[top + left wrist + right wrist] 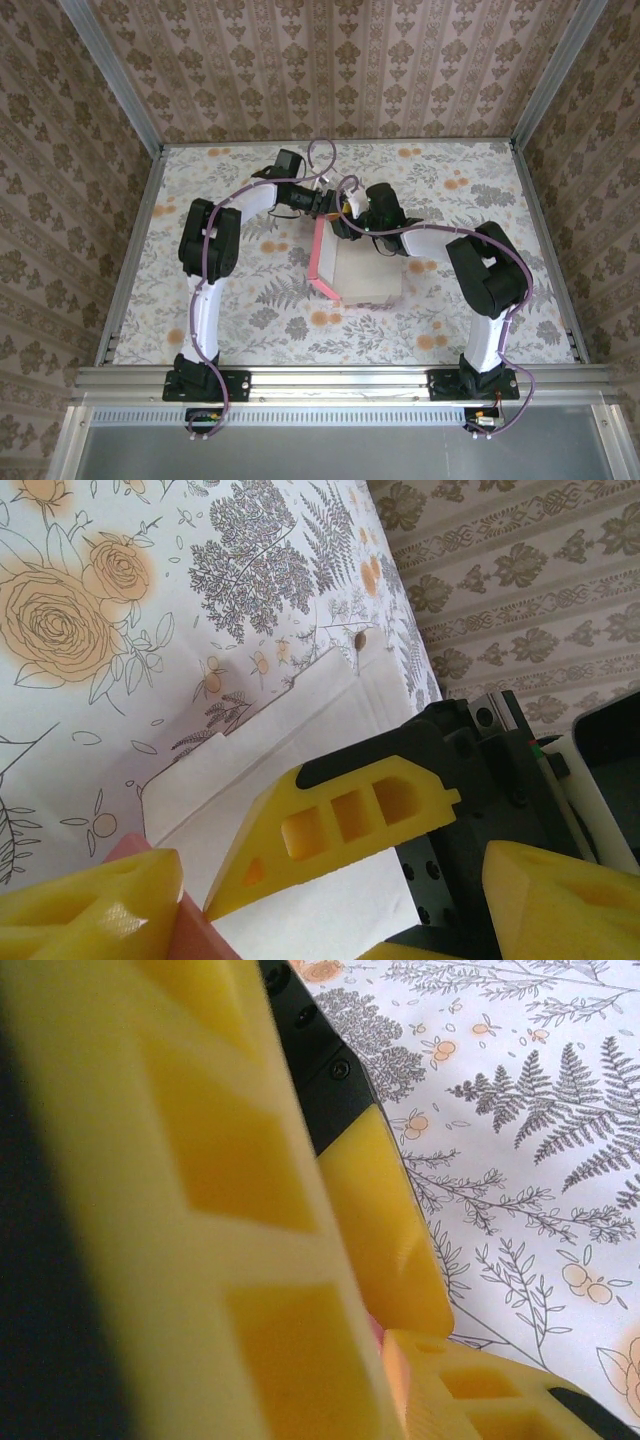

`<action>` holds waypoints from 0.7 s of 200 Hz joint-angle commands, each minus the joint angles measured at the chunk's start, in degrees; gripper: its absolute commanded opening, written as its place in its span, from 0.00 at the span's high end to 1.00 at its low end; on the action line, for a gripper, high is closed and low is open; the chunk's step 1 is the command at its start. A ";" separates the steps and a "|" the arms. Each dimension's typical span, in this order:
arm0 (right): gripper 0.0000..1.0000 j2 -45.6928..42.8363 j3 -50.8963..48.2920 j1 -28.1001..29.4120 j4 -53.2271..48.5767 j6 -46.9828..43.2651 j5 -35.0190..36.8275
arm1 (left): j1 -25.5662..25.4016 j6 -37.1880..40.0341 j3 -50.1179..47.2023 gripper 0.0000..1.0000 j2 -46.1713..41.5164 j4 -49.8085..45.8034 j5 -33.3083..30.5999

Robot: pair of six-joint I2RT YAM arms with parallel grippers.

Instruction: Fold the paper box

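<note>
The paper box (365, 275) lies in the middle of the table with its pale inner side up. Its pink side flap (322, 258) stands raised along the left edge. Both grippers meet at the far end of that flap. In the left wrist view my left gripper (325, 870) stands wide open. One of its yellow fingers (90, 905) rests against the pink flap (195, 930), above the pale card (300, 730). A right gripper finger (340, 820) reaches in between the left gripper's jaws. My right gripper (388, 1335) is part open and holds nothing.
The table has a floral cover (230, 300). Patterned walls (320, 60) and metal rails close it in on three sides. Both arms arch over the far half of the table, with cables looping above the wrists (322, 152).
</note>
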 commanded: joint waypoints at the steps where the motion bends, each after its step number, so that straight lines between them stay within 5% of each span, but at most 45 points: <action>1: 0.59 1.81 2.95 0.40 -2.85 -1.88 -2.26 | -1.24 0.84 2.19 0.23 0.45 -1.62 6.89; 140: 0.59 6.50 7.73 0.72 -4.48 3.51 -4.11 | -2.13 -1.98 2.18 0.25 1.07 1.89 9.95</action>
